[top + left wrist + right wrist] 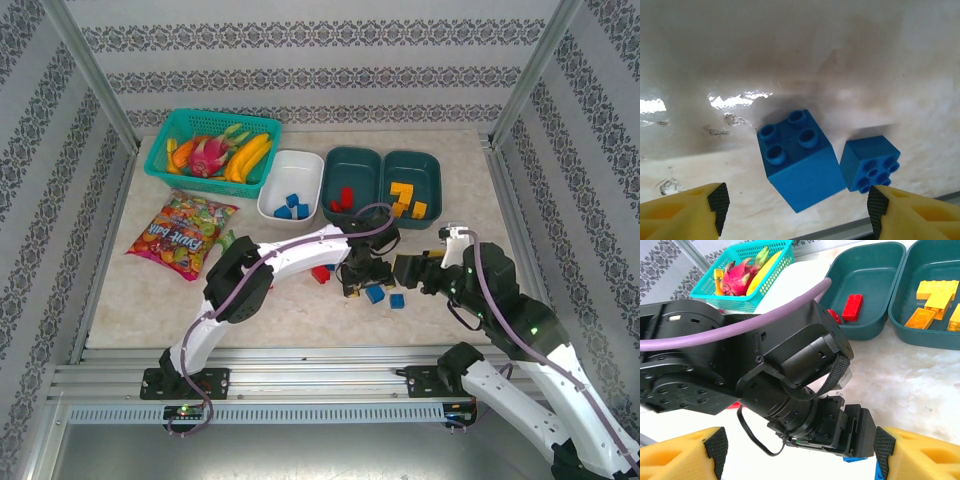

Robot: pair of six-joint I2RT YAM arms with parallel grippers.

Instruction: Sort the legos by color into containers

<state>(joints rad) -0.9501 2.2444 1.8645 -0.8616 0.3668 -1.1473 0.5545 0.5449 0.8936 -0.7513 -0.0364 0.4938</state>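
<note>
My left gripper (797,210) hangs open just above two loose blue legos, one studs-up (797,160) and one lying on its side (871,162). From above, these blue bricks (375,293) (397,300) lie mid-table beside the left gripper (358,278), with a red brick (321,274) to its left. My right gripper (405,270) is open close by, facing the left arm's wrist (805,390). The white tub (310,170) holds blue bricks, the middle teal tub (352,158) holds red ones (852,306), and the right teal tub (412,160) holds yellow ones (935,300).
A turquoise basket of fruit (180,125) stands at the back left, and a colourful snack bag (181,234) lies in front of it. The two arms are close together in the middle. Metal rails border the table's near edge.
</note>
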